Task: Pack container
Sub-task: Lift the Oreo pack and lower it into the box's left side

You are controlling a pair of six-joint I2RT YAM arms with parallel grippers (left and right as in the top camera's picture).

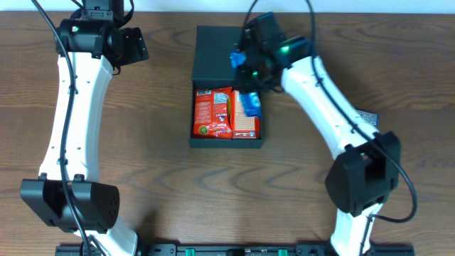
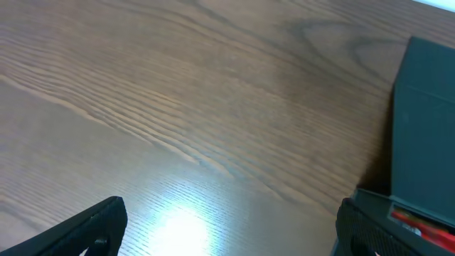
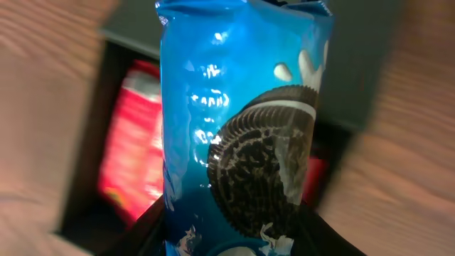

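Brown wood-grain bench [image 1: 163, 171]. Matte black, shallow cardboard container [image 1: 213, 50] at centre rear, flap lid open, holding red cartons [image 1: 213, 112]. Right end effector [image 1: 247, 89] grips a blue biscuit packet [image 3: 242, 142] above it; left end effector [image 2: 231, 231] spread wide over the wood.

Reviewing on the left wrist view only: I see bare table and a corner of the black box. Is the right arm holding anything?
Observer: Yes, the right gripper is shut on a blue cookie packet.
Operator: Where is it?
Observer: Over the right side of the open box.
Operator: Box empty?
Observer: No, red packets lie in its left side.
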